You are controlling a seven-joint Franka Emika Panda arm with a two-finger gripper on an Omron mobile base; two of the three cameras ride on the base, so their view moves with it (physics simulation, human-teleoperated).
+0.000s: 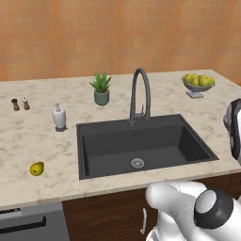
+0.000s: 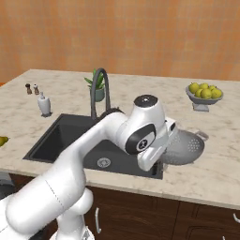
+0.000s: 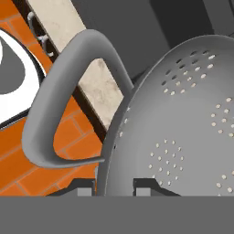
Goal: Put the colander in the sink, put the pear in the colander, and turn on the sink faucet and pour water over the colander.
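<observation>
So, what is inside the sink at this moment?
Inside the sink there is its round drain and bare dark floor; no colander, pear or water there. In the right base view the arm covers part of the basin.

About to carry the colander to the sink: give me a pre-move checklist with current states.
1. Gripper shut on the colander rim: ok, fingertips straddle the wall beside a handle.
2. Colander off the counter: cannot tell.
3. Sink free of objects: ok.
4. Sink faucet off: ok, no stream.
5. Pear out of the path: ok, on the counter to the left of the sink.
</observation>
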